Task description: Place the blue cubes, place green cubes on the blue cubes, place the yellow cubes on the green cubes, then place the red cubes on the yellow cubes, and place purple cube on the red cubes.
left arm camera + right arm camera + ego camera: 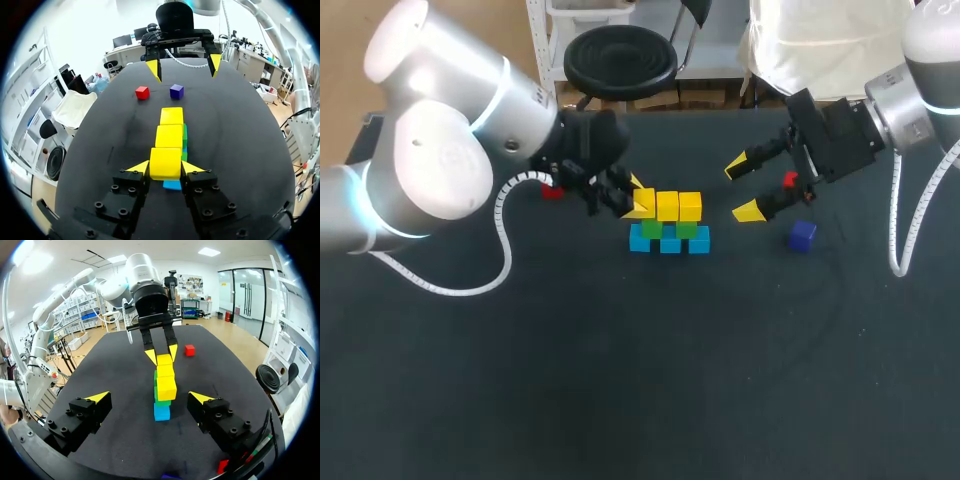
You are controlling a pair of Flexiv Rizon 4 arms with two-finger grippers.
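Note:
Three blue cubes (pixel 670 243) lie in a row mid-table, with green cubes (pixel 686 229) on them and yellow cubes (pixel 679 206) on top. My left gripper (pixel 638 203) is shut on the end yellow cube (pixel 165 162), which sits level with the other two yellow ones (pixel 170 135). My right gripper (pixel 744 188) hangs open and empty, apart from the stack's other end (pixel 149 398). One red cube (pixel 790 180) and the purple cube (pixel 802 235) lie by the right gripper. A second red cube (pixel 552 190) lies behind my left arm, seen also as the red cube (pixel 189 350) in the right wrist view.
The black table (pixel 620 380) has wide bare cloth in front of the stack. My left arm's white cable (pixel 505 250) loops over the table at the left, and the right arm's cable (pixel 897 230) hangs at the right.

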